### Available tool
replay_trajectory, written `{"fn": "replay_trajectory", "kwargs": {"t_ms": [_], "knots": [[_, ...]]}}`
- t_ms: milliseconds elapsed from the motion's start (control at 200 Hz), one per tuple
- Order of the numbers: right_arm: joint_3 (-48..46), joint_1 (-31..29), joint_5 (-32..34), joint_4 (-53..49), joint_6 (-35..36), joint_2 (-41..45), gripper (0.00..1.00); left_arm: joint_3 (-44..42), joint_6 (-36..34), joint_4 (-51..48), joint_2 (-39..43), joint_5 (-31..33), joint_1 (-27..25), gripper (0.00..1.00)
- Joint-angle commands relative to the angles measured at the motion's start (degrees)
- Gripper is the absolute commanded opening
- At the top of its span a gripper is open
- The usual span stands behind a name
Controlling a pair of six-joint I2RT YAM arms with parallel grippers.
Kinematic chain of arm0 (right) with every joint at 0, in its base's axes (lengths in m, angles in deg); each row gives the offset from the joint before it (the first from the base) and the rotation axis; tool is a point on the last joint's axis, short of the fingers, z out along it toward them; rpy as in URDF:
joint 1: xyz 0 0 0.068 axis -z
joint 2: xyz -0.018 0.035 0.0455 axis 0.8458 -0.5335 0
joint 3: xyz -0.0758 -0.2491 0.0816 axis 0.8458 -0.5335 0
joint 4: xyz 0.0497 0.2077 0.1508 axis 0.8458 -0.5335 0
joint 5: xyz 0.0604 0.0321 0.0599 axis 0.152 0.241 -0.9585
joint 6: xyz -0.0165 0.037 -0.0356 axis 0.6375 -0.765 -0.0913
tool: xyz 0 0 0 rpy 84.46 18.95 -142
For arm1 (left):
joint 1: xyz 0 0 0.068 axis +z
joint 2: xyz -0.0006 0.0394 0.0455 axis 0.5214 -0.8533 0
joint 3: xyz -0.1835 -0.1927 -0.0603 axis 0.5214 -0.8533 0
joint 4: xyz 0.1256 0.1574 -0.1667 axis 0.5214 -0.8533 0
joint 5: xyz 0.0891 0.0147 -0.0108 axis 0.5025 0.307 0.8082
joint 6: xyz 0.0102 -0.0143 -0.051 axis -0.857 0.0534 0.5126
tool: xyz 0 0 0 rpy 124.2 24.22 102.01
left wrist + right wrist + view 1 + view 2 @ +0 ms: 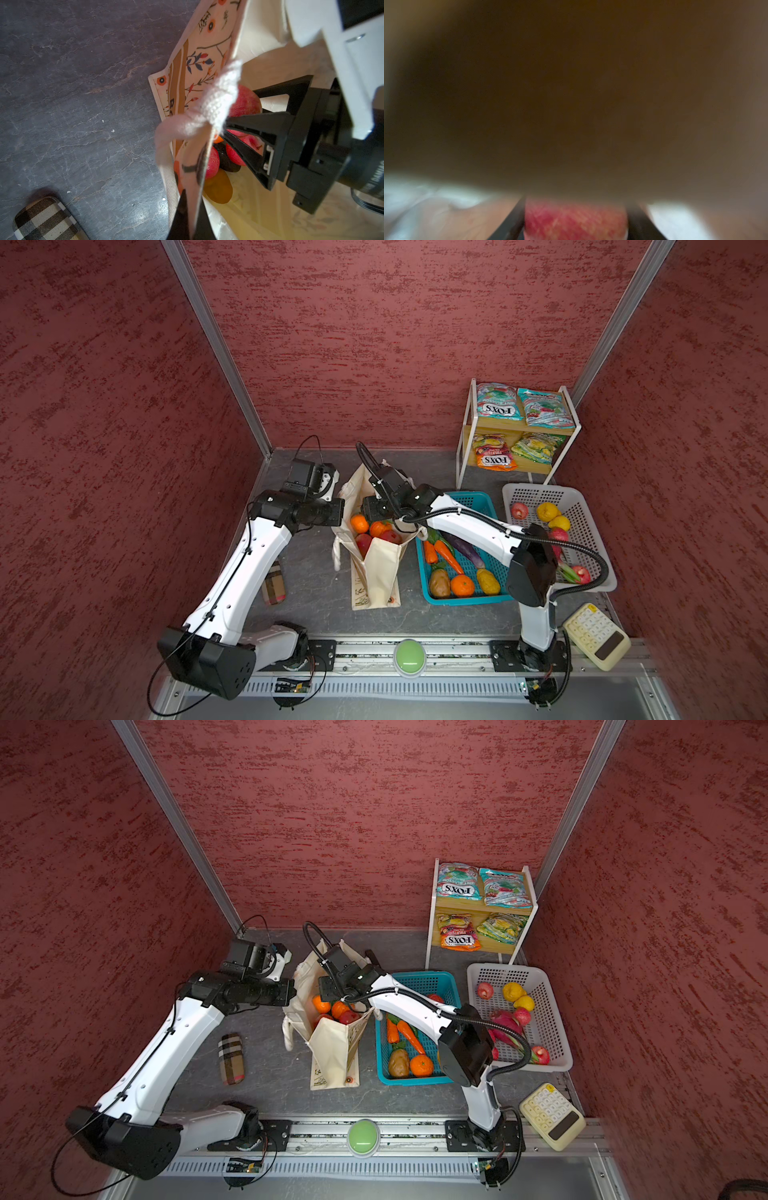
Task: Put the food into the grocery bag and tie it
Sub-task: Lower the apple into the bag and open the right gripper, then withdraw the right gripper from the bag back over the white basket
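Note:
The cream grocery bag (376, 572) (332, 1052) stands open in the middle of both top views. Inside it lie an orange (359, 523), an orange pumpkin (379, 528) and red apples (363, 541). My left gripper (192, 197) is shut on the bag's printed rim (199, 166), beside the knotted white handle (220, 97). My right gripper (240, 107) reaches down into the bag's mouth, shut on a red apple (247, 99). In the right wrist view that apple (571, 226) fills the gap between the black fingers (517, 220); blurred fabric hides everything else there.
A teal basket (478, 499) of vegetables sits right of the bag, and a white basket (582, 506) of fruit beyond it. A shelf (465, 435) at the back right holds FOX'S packets (496, 408). A plaid case (274, 583) lies left of the bag. A calculator (596, 635) and a green button (409, 655) sit at the front.

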Motion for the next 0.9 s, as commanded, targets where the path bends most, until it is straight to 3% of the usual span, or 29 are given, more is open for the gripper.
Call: {"fn": "replay_trajectory", "kwargs": {"t_ms": [0,180,296,376,396,411,431,671,897], "knots": [[-1.39,-0.48,-0.09,-1.89,-0.9,-2.01,0.45,-0.27,0.01,0.2,0.65,-0.89,0.19,0.0],[-0.38,-0.57,2.02,-3.02,0.43,-0.62,0.54,-0.27,0.02,0.13,0.65,-0.9,0.19,0.0],[0.77,-0.56,3.74,-4.02,1.59,0.78,0.65,-0.27,0.0,0.18,0.72,-0.81,0.19,0.0],[1.7,-0.56,4.89,-4.77,2.22,1.83,0.77,-0.27,0.05,0.11,0.74,-0.81,0.19,0.0],[2.02,-0.57,5.16,-5.03,2.38,2.01,0.84,-0.27,0.08,0.13,0.74,-0.8,0.19,0.0],[2.21,-0.57,5.41,-5.23,2.53,2.18,0.95,-0.27,0.08,0.12,0.8,-0.88,0.19,0.0],[2.54,-0.57,5.64,-5.52,2.64,2.46,0.99,-0.33,0.11,0.11,0.82,-0.85,0.19,0.0],[8.35,-0.57,10.25,-9.8,4.93,5.95,0.99,-0.36,0.06,0.13,1.0,-0.87,0.19,0.0],[13.1,-0.57,20.05,-10.67,9.84,12.5,0.99,-0.53,-0.02,0.19,1.18,-0.96,0.18,0.0]]}}
